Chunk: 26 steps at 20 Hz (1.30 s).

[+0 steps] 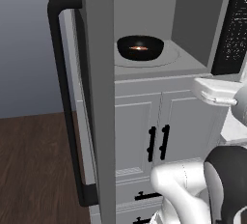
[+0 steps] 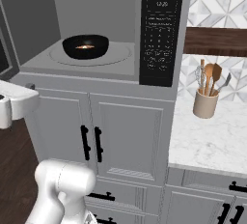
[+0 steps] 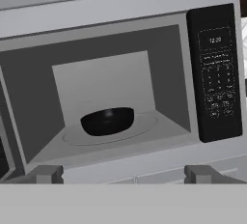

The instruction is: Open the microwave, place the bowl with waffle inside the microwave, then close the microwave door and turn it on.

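Observation:
The microwave (image 1: pixel 193 15) (image 2: pixel 96 6) (image 3: pixel 106 73) stands open. The bowl with waffle (image 1: pixel 140 48) (image 2: pixel 85 47) (image 3: pixel 107 120), black with an orange-brown piece in it, rests on the round turntable inside. The microwave door (image 1: pixel 99 97) is swung out wide to the left, its long black bar handle (image 1: pixel 65 102) facing the room. The black button panel (image 2: pixel 161 30) (image 3: pixel 215 73) is on the right. My gripper (image 3: pixel 124 175) is open and empty, drawn back in front of the cavity and a little below it, clear of the bowl. My white hand (image 1: pixel 214 92) (image 2: pixel 14 102) hovers just under the microwave's front sill.
Grey cabinet doors with short black handles (image 1: pixel 159 143) (image 2: pixel 91 143) lie below the microwave. To the right, a marble counter (image 2: pixel 207 136) carries a crock of utensils (image 2: pixel 206 103) under a wooden shelf (image 2: pixel 214 42). Dark wood floor (image 1: pixel 34 170) lies left of the open door.

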Available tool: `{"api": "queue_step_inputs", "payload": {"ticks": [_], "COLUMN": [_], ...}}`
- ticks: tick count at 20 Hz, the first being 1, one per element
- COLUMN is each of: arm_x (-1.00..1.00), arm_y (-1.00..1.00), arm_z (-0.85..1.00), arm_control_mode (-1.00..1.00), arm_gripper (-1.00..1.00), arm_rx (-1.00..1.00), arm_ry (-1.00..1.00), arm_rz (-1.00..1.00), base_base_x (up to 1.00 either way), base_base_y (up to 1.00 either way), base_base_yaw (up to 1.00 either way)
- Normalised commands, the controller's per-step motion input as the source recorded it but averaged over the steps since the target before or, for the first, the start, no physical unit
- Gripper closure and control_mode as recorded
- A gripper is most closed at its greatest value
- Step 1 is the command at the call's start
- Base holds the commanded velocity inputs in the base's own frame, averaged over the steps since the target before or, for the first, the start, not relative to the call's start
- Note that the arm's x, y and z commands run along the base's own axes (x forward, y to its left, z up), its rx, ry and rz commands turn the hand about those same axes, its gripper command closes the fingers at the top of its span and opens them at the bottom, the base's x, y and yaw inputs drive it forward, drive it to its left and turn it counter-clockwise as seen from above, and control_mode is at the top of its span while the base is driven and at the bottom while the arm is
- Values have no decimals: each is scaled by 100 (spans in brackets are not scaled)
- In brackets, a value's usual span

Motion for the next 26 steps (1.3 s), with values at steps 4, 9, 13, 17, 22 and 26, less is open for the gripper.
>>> {"api": "queue_step_inputs", "payload": {"ticks": [4, 9, 13, 17, 22, 26], "arm_x": [-42, -37, -35, -18, -14, -18], "arm_y": [28, 20, 17, 20, 19, 20], "arm_z": [0, 0, 0, 0, 0, 0], "arm_control_mode": [-100, -100, -100, -100, -100, -100], "arm_gripper": [-100, -100, -100, -100, -100, -100], "arm_rx": [0, 0, 0, 0, 0, 0], "arm_ry": [-4, -3, -3, -1, 0, -2], "arm_rz": [0, 0, 0, 0, 0, 0], "base_base_x": [0, 0, 0, 0, 0, 0], "base_base_y": [0, 0, 0, 0, 0, 0], "base_base_yaw": [0, 0, 0, 0, 0, 0]}}
